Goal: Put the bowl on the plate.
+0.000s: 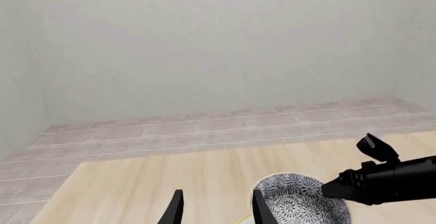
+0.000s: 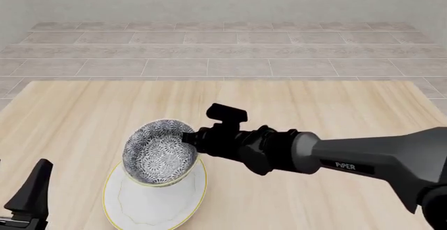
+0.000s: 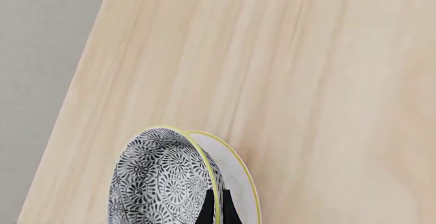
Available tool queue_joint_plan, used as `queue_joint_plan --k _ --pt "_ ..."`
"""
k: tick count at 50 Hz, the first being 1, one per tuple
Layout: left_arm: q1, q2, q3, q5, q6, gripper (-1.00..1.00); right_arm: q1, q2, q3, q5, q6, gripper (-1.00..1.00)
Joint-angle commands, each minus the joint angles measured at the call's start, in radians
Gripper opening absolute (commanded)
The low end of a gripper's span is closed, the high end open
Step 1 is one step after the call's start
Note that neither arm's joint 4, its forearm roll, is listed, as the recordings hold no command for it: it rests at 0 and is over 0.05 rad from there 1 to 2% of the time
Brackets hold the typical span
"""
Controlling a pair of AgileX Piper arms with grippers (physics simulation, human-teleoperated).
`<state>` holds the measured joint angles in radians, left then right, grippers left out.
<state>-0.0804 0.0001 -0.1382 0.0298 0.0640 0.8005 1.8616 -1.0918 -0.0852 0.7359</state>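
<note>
The bowl (image 2: 159, 151), patterned grey and white with a pale yellow rim, is tilted over the far part of the white plate (image 2: 150, 208). My right gripper (image 2: 188, 138) is shut on the bowl's right rim, one finger inside and one outside, as the right wrist view shows at the gripper (image 3: 216, 209) with the bowl (image 3: 156, 183) and plate (image 3: 237, 175). Whether the bowl's base touches the plate I cannot tell. My left gripper (image 1: 218, 211) is open and holds nothing, low at the table's near left (image 2: 31, 190). The left wrist view catches the bowl (image 1: 299, 203) too.
The wooden table (image 2: 335, 109) runs back to a tiled floor and a grey wall. The right arm (image 2: 363, 159) stretches across the table's near right side above the surface.
</note>
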Motion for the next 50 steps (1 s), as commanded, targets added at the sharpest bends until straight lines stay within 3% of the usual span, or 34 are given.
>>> queue_joint_plan --k 1,50 --pt "-0.001 0.000 -0.001 0.001 0.000 1.00 0.007 0.009 -0.002 -0.015 0.012 -1.00" --pt "-0.007 0.000 0.005 0.003 0.004 1.00 0.049 0.045 0.030 -0.056 0.038 -1.00"
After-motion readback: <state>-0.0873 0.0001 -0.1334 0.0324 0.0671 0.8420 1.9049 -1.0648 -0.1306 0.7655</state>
